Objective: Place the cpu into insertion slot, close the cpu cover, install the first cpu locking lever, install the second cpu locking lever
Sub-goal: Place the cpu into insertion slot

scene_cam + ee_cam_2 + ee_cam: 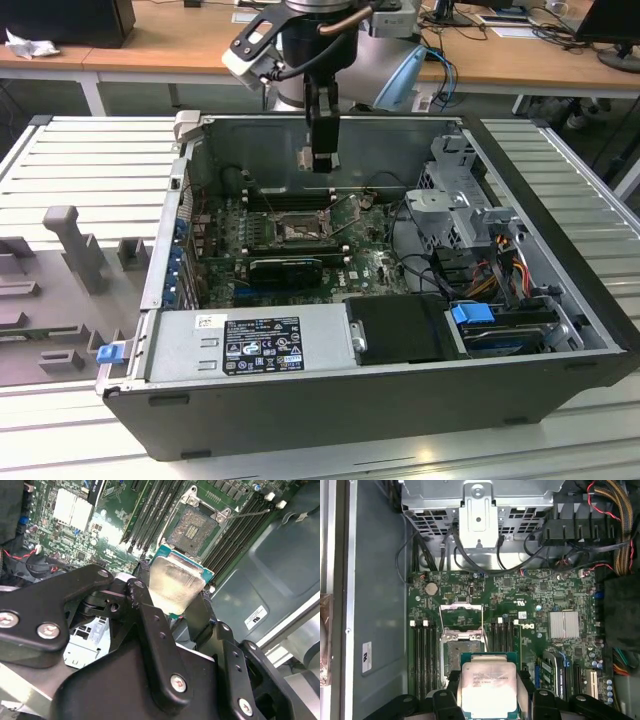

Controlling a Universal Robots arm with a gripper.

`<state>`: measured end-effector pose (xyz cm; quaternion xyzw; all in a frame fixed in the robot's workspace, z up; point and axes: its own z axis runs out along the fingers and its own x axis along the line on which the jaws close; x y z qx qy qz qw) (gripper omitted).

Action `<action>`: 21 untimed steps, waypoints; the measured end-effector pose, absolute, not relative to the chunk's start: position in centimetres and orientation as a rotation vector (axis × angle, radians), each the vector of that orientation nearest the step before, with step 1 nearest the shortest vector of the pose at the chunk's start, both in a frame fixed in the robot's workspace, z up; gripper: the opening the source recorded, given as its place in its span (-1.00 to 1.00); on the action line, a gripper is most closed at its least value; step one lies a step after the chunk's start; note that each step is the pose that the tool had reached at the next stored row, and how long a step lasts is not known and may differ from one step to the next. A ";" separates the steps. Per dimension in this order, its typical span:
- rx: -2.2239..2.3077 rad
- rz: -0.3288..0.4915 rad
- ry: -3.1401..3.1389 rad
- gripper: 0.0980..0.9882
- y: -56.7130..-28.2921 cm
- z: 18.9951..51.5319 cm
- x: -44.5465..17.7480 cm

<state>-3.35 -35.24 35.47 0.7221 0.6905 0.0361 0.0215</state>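
Gripper (172,600) is pinching the cpu (176,582) by two opposite edges. The black fingers (142,605) are closed in just as far as the chip is wide, and its silvery face shows in both wrist views. One corner of the chip is tucked behind a finger link in the second wrist view.

Under it the insertion slot (462,652) sits bare on the green motherboard (530,595) with its dark contact field showing, and the chip hangs clear of it. In the first wrist view the chip overlaps the slot's nearer edge, so that part is hidden. The cpu cover (462,616) is swung open just past the slot; I can't tell if it stands upright or lies back. Long black memory slots (422,650) run along both sides. A thin metal rod (250,514) sticks out from a socket corner, probably a locking lever, hard to say.

In the exterior view the arm (310,40) comes down at the upper middle of the frame over the open computer case (400,400). I can't make out the chip there. Wooden desks (150,50) run across the top edge.
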 end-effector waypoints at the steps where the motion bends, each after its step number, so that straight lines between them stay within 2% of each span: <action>1: 2.244 0.112 2.133 -0.03 -35.2 35.5 -3.4; 21: 2.409 0.105 1.936 -0.03 -35.2 35.2 -3.3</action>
